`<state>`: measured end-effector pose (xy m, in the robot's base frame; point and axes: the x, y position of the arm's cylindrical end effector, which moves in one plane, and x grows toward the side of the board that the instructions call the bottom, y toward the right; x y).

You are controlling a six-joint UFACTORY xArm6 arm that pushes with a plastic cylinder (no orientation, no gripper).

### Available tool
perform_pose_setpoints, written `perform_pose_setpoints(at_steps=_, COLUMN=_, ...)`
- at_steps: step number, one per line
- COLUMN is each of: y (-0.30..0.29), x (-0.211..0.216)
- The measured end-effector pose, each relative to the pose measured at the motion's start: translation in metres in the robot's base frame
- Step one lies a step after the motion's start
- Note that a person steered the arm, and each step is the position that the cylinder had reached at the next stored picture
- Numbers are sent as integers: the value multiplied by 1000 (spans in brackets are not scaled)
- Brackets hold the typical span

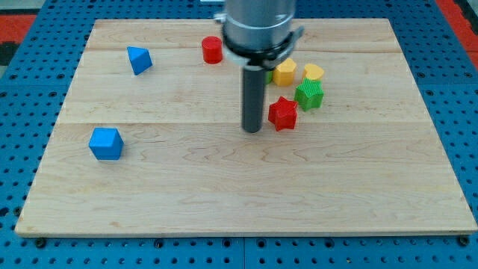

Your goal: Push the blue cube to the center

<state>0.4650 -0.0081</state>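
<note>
The blue cube (pixel 105 143) sits on the wooden board (pixel 224 194) at the view's left, below the middle height. My tip (pixel 252 130) stands near the board's center, far to the right of the blue cube. A red star block (pixel 282 113) lies just right of the tip, close to it but apart.
A blue triangular block (pixel 139 59) lies at the upper left. A red cylinder (pixel 212 49) stands at the top middle. A yellow hexagonal block (pixel 284 72), a yellow heart-like block (pixel 314 72) and a green block (pixel 309 95) cluster right of the rod.
</note>
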Motion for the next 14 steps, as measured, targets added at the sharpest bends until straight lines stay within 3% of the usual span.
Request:
perform_pose_setpoints(at_steps=3, y=-232, x=75)
perform_pose_setpoints(at_steps=4, y=-288, x=56)
perform_pose_setpoints(at_steps=5, y=-268, x=10)
perform_pose_setpoints(at_steps=7, y=-82, x=8)
perform_pose_setpoints(at_steps=8, y=-127, x=1)
perform_pose_setpoints(at_steps=9, y=-189, x=25)
perform_pose_setpoints(at_steps=10, y=-199, x=71)
perform_pose_setpoints(at_steps=11, y=-146, x=77)
perform_pose_setpoints(at_steps=12, y=-58, x=48)
perform_pose_setpoints(at_steps=13, y=-31, x=24)
perform_pose_setpoints(at_steps=14, y=-66, x=47)
